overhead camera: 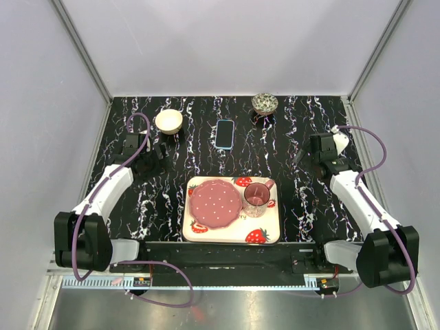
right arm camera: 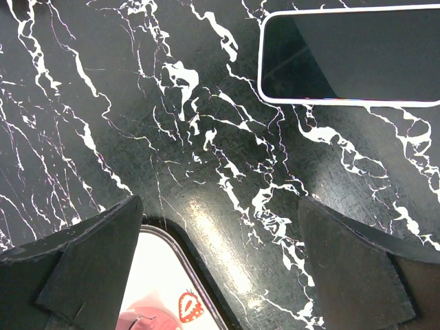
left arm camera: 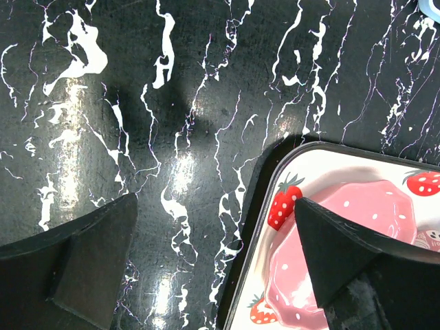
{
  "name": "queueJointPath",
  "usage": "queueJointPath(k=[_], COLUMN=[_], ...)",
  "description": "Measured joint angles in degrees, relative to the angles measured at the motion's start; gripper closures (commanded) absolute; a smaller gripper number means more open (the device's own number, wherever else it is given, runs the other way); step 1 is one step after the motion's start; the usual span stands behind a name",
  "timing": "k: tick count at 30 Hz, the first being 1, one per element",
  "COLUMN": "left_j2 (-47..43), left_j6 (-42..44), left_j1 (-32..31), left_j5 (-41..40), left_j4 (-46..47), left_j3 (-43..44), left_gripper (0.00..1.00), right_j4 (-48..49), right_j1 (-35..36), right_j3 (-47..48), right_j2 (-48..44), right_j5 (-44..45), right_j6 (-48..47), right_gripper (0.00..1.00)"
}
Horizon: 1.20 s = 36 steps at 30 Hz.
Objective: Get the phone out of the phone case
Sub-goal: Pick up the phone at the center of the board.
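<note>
The phone [overhead camera: 225, 134] lies flat, dark screen up, at the back middle of the black marbled table, with the light sky-blue phone case [overhead camera: 225, 148] showing as a thin rim around it. The right wrist view shows the phone [right arm camera: 350, 55] at its top right with a pale rim [right arm camera: 260, 62]. A blue corner [left arm camera: 430, 5] shows at the top right of the left wrist view. My left gripper [overhead camera: 155, 152] [left arm camera: 216, 206] is open and empty, to the left of the phone. My right gripper [overhead camera: 309, 152] [right arm camera: 220, 206] is open and empty, to its right. Neither touches the phone.
A white strawberry-print tray [overhead camera: 265, 237] sits at the near middle, holding a pink dotted plate [overhead camera: 215, 204] and a pink glass cup [overhead camera: 256, 198]. A cream bowl [overhead camera: 168, 121] stands at back left and a patterned bowl [overhead camera: 264, 103] at the back. Grey walls enclose the table.
</note>
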Motion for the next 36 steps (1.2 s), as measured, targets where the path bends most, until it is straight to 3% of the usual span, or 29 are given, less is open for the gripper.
queueJointPath(k=[18, 25, 36], left_j2=[0.5, 0.5, -0.4], left_j6=[-0.1, -2.7, -2.4], left_j1=[0.0, -0.2, -2.1], left_j5=[0.7, 7.7, 12.5], left_j4=[-0.3, -0.3, 0.5], left_j3=[0.1, 2.3, 6.7], left_gripper=[0.01, 0.01, 0.01], right_j4=[-2.4, -4.7, -7.4], right_j1=[-0.9, -21.6, -28.2], right_j3=[0.0, 5.3, 11.4], right_j2=[3.2, 11.8, 26.3], right_j5=[2.7, -3.6, -10.4], right_j6=[1.9, 2.3, 14.5], right_gripper=[0.00, 0.00, 0.00])
